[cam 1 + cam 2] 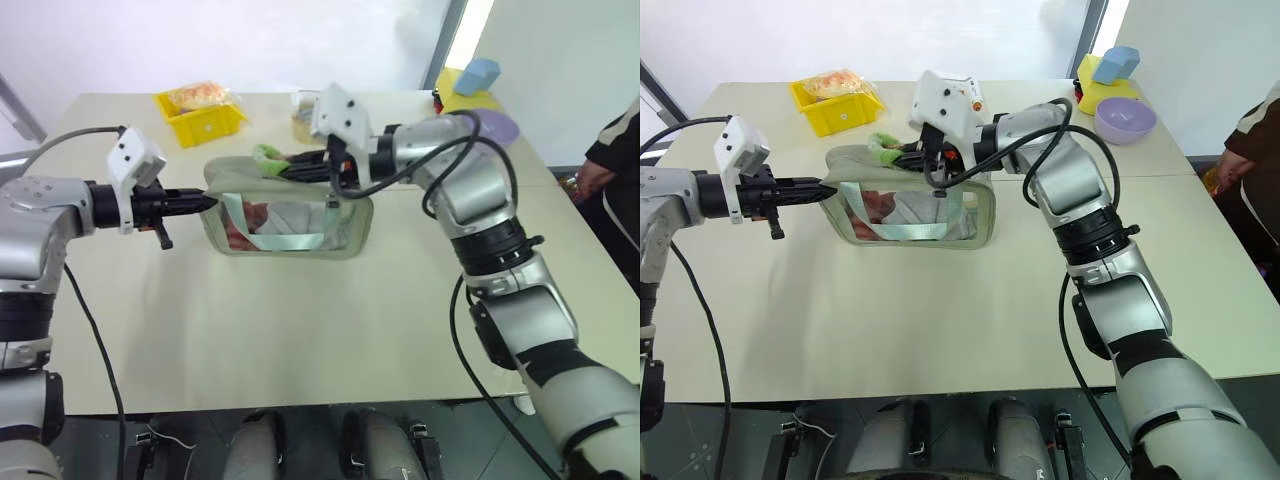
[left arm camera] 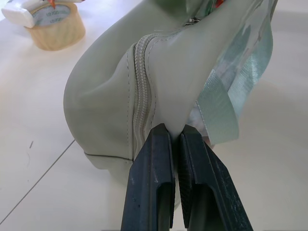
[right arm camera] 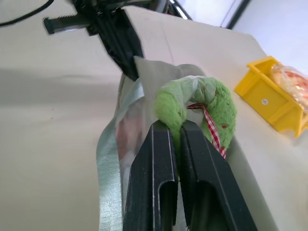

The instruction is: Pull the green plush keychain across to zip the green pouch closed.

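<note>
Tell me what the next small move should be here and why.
Probably draw the right pincer along the zipper away from the left pincer. It is shut on the green plush keychain, and the left one pinches the far end of the green pouch, bracing it for the pull.

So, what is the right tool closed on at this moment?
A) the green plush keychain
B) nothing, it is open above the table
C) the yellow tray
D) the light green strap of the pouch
A: in the right wrist view the right tool has its two black fingers pressed together on the green plush keychain, at the top of the green pouch.
</note>
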Available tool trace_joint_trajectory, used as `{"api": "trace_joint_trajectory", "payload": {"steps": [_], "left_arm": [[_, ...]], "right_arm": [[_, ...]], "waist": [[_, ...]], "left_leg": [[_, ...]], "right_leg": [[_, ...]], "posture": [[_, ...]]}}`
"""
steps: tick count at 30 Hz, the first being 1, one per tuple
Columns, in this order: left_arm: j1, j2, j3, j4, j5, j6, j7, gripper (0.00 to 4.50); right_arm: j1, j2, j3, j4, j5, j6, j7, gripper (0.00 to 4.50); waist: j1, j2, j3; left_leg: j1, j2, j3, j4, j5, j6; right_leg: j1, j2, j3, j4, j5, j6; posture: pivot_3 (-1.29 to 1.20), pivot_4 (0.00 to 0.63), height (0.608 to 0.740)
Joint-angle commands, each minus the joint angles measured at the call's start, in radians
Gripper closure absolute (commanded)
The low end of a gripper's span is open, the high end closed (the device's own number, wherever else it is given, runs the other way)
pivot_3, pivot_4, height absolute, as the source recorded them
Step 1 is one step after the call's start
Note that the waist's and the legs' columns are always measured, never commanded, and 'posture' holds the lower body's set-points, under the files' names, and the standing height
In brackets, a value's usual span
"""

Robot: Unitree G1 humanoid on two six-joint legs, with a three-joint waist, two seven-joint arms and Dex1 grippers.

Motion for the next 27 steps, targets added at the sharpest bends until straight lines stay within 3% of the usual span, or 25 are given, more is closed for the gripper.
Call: {"api": "trace_joint_trajectory", "payload": {"steps": [1,11,17,27], "left_arm": [[-0.013,0.003,0.019,-0.007,0.003,-0.022,0.000,4.50],[0.009,0.013,0.031,-0.002,0.002,-0.016,0.007,4.50],[0.016,0.001,0.030,-0.013,-0.001,-0.005,0.027,4.50],[0.012,-0.005,0.029,-0.035,-0.005,0.017,0.051,4.50]], "right_arm": [[-0.071,-0.038,-0.116,-0.071,0.063,0.107,-0.047,4.47],[-0.020,-0.335,-0.129,-0.130,-0.141,0.137,-0.223,4.47],[0.213,-0.428,-0.055,-0.177,-0.303,0.113,-0.348,4.47],[0.515,-0.137,-0.043,-0.217,-0.213,0.220,-0.468,4.47]], "waist": [[0.000,0.000,0.000],[0.000,0.000,0.000],[0.001,0.000,0.000],[-0.004,0.000,0.000]], "left_leg": [[0.000,0.000,0.000,0.000,0.000,0.000],[0.000,0.000,0.000,0.000,0.000,0.000],[0.000,0.000,0.001,0.000,0.000,0.000],[0.001,0.000,0.000,0.000,0.000,0.000]], "right_leg": [[0.000,0.000,0.000,0.000,0.000,0.000],[0.000,0.000,0.000,-0.001,0.000,0.000],[0.000,0.000,0.000,-0.001,0.000,0.000],[0.000,0.001,0.001,0.000,0.000,0.000]], "posture": [[0.00,0.150,0.739],[0.00,0.150,0.739],[0.00,0.150,0.739],[0.00,0.150,0.739]]}}
